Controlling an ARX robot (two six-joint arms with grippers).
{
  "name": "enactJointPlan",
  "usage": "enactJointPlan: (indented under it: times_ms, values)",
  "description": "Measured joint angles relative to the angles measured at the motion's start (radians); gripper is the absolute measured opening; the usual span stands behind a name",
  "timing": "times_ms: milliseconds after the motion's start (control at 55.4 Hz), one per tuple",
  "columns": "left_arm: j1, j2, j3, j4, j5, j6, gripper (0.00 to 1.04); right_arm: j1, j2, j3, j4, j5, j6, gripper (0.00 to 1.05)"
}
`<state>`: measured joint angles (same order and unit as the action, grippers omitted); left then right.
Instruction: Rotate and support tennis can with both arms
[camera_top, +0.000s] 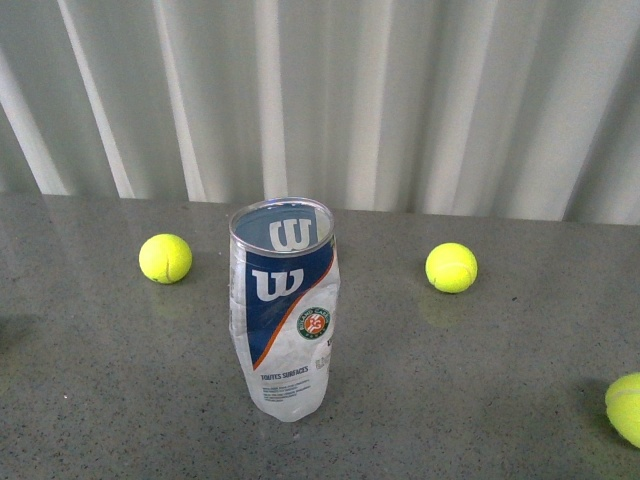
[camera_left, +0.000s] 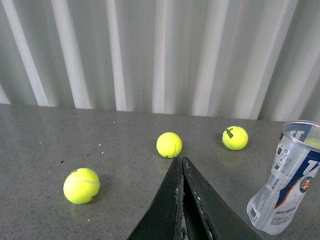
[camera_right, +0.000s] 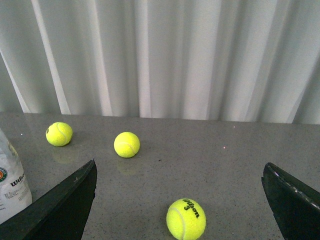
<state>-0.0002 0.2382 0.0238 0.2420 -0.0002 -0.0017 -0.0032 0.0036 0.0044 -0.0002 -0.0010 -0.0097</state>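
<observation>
clear plastic tennis can (camera_top: 285, 315) upright, speckled grey table (camera_top: 480, 380), fuzzy round balls (camera_top: 165, 258)

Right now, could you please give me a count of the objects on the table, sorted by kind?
Tennis balls: 5, one left of the can, one right of it, one behind it, one at the right edge, one past the left edge.
Tennis can: 1, standing upright, open, no balls inside.
Total: 6 objects on the grey table.
</observation>
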Motion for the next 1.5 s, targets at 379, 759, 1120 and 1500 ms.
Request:
enactJointPlan:
  times_ms: [379, 759, 1120, 1500]
  values:
    - [0.000, -0.233, 0.000, -0.236, 0.000, 0.000, 0.04, 0.000, 0.000, 0.000, 0.000, 0.000, 0.000, 0.98]
    - [0.000, -0.234, 0.000, -0.240, 0.000, -0.001, 0.26, 0.000, 0.000, 0.000, 0.000, 0.000, 0.000, 0.98]
    - [0.000, -0.234, 0.000, -0.240, 0.000, -0.001, 0.90, 0.000, 0.000, 0.000, 0.000, 0.000, 0.000, 0.98]
    - [0.000, -0.234, 0.000, -0.241, 0.000, -0.001, 0.98, 0.000, 0.000, 0.000, 0.000, 0.000, 0.000, 0.98]
